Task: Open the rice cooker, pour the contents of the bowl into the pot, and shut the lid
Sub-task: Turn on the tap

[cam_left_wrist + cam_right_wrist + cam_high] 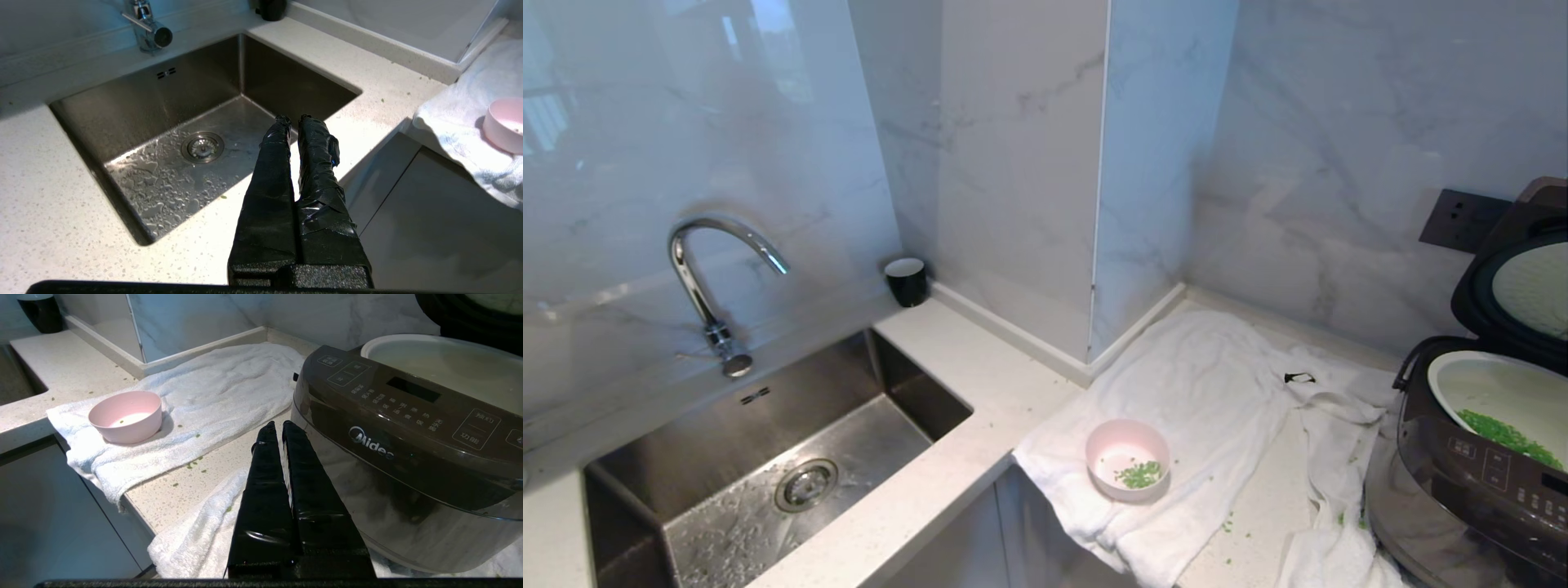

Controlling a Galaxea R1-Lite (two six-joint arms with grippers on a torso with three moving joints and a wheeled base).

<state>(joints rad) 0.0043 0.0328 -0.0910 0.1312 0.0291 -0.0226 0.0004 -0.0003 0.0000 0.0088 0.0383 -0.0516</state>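
The dark Midea rice cooker [1470, 482] [408, 428] stands at the right edge of the counter with its lid [1515, 278] raised. Its white pot [1494, 392] [441, 363] holds green bits. The pink bowl [1127, 459] [126, 416] [504, 124] sits upright on a white towel [1209, 392], a few green bits left inside. My right gripper [277, 424] is shut and empty, low in front of the cooker. My left gripper [293, 119] is shut and empty, over the counter by the sink. Neither arm shows in the head view.
A steel sink [768, 465] [184, 122] with a chrome tap [707, 278] lies left. A black cup [906, 280] stands in the back corner. Green bits are scattered on the counter [1250, 523] near the cooker. A wall socket [1462, 219] is behind the lid.
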